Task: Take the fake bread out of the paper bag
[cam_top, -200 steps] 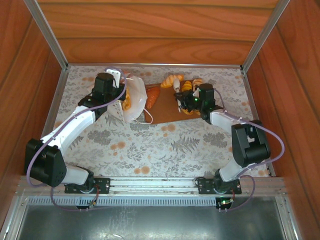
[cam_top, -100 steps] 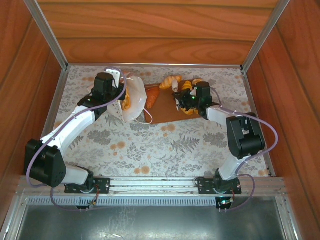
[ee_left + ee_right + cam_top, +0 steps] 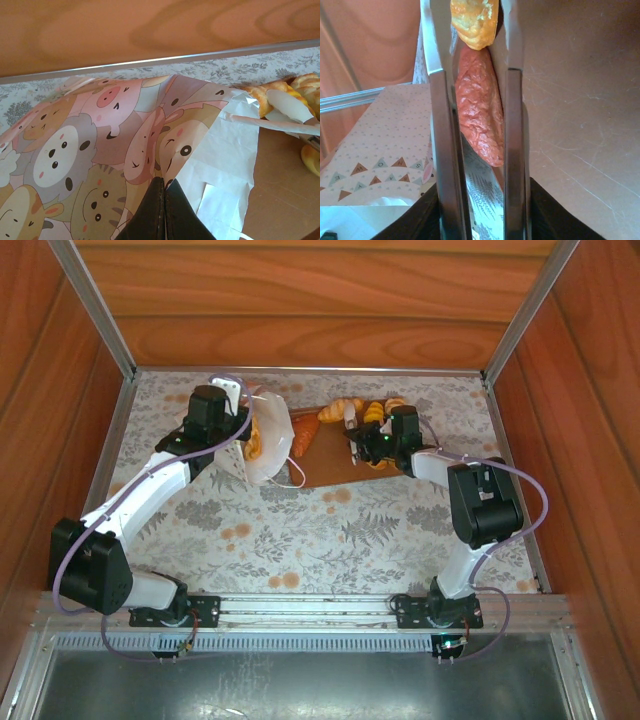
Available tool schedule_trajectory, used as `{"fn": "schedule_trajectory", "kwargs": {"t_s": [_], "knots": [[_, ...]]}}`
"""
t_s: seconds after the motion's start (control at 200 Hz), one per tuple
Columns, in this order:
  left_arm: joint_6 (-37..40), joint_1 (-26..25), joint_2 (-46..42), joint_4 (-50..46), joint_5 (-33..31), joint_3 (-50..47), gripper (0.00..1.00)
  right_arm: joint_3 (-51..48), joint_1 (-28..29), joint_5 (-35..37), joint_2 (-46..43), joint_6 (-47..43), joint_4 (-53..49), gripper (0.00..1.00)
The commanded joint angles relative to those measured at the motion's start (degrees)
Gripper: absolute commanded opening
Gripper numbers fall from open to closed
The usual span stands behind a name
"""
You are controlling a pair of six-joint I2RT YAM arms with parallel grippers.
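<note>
Right end effector (image 3: pixel 472 75) points toward a wrinkled reddish-orange bread wedge (image 3: pixel 477 117); left end effector (image 3: pixel 162 210) pinches the glossy paper bag (image 3: pixel 125 145).

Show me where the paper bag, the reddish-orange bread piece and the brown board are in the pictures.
paper bag (image 3: pixel 268 445): top external view, on its white side.
reddish-orange bread piece (image 3: pixel 479 117): right wrist view, on its wrinkled middle, seen between the fingers.
brown board (image 3: pixel 575 120): right wrist view, on its bare surface.
</note>
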Motion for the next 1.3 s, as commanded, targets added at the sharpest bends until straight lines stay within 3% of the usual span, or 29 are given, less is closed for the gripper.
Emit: {"fn": "schedule_trajectory", "kwargs": {"t_s": [0.0, 0.4, 0.76, 1.005, 1.294], "knots": [[-0.4, 0.0, -0.7, 0.6, 0.9, -0.2, 0.00, 0.3, -0.3, -1.7, -2.4, -1.5, -2.1, 0.44], [-0.5, 0.0, -1.2, 0.7, 0.7, -0.3, 0.00, -3.1, -0.4, -2.4, -7.6, -2.1, -4.4, 0.50], [-0.9, 0.0, -1.3, 0.9, 1.0, -0.6, 0.00, -7.1, -0.4, -1.0, -17.4, -3.7, -8.5, 0.53], [-0.9, 0.0, -1.6, 0.9, 1.0, -0.8, 0.00, -5.9, -1.2, 2.4, -21.8, -8.0, -16.1, 0.49], [-1.4, 0.0, -0.5, 1.9, 1.8, -0.9, 0.00, -2.7, -5.2, 0.1, -18.0, -11.1, -19.0, 0.44]]}}
